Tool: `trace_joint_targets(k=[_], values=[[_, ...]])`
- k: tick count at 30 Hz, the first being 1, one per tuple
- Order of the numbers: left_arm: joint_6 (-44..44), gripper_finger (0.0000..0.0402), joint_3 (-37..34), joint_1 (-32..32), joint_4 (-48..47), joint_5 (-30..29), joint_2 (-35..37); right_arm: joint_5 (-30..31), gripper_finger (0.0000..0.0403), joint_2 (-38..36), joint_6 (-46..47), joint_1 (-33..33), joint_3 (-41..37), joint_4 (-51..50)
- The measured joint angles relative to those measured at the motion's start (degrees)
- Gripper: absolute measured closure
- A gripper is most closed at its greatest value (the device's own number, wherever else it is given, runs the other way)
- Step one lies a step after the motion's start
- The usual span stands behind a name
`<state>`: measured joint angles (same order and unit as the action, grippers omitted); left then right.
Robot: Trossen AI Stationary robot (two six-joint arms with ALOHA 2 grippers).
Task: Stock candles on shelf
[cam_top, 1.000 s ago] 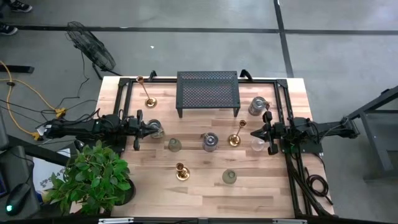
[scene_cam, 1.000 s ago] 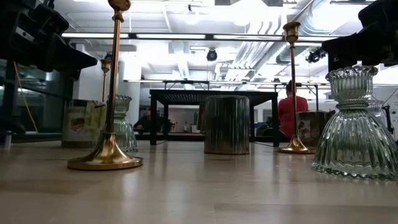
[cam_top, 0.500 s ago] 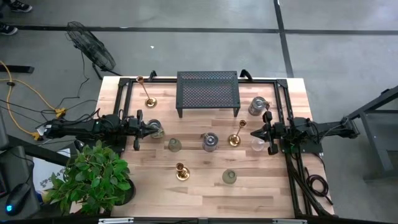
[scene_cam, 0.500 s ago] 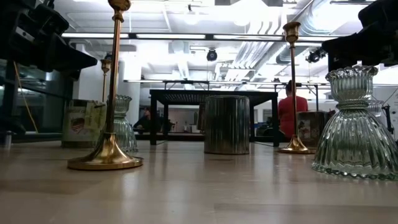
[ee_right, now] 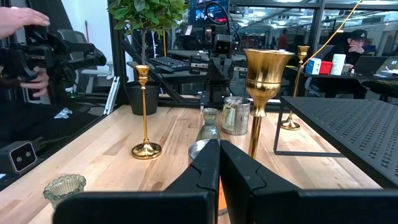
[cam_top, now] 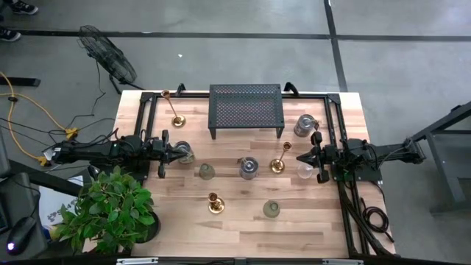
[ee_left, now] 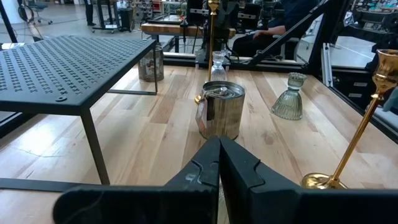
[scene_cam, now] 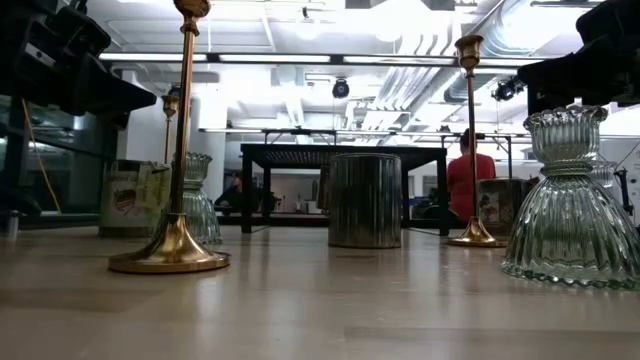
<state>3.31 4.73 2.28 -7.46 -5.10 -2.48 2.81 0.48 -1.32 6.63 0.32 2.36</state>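
Standing on the wooden worktop (cam_top: 243,228), nearest the front edge: a short brass candlestick (cam_top: 215,203) at 7 o'clock of centre and a grey glass holder (cam_top: 271,210) at 5 o'clock, with a potted plant (cam_top: 110,208) at the 8 o'clock corner.

Middle row: a glass holder (cam_top: 207,171), a metal tin candle (cam_top: 249,168) at centre, and a tall brass candlestick (cam_top: 279,161).

At 9 o'clock, the left claw (cam_top: 166,153), fingers clenched together, empty, beside a jar (cam_top: 184,152). At 3 o'clock, the right claw (cam_top: 299,160), likewise clenched and empty, beside a clear glass (cam_top: 305,171).

Far side: the black mesh shelf (cam_top: 246,107) at 12 o'clock, nothing on it; a tall candlestick (cam_top: 175,112) at 10 o'clock; a tin (cam_top: 304,125) at 2 o'clock.
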Motion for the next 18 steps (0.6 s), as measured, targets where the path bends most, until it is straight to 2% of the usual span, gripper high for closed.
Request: trace_joint_targets(k=[9, 12, 15, 18], values=[[-0.04, 0.0402, 0.08, -0.01, -0.49, -0.22, 0.0, 0.0, 0.04, -0.01, -0.01, -0.01, 0.0, -0.01], [-0.37, 0.0399, 0.24, 0.0, -1.24, -4.89, -0.41, 0.0, 0.04, 0.01, 0.0, 0.0, 0.0, 0.01], [-0.34, 0.0376, 0.37, -0.02, -2.1, -8.61, -1.2, 0.0, 0.04, 0.0, 0.0, 0.0, -0.02, 0.01], [-0.44, 0.0325, 0.37, -0.02, -2.09, -10.65, -2.0, 0.0, 0.04, 0.0, 0.0, -0.01, -0.01, 0.0]])
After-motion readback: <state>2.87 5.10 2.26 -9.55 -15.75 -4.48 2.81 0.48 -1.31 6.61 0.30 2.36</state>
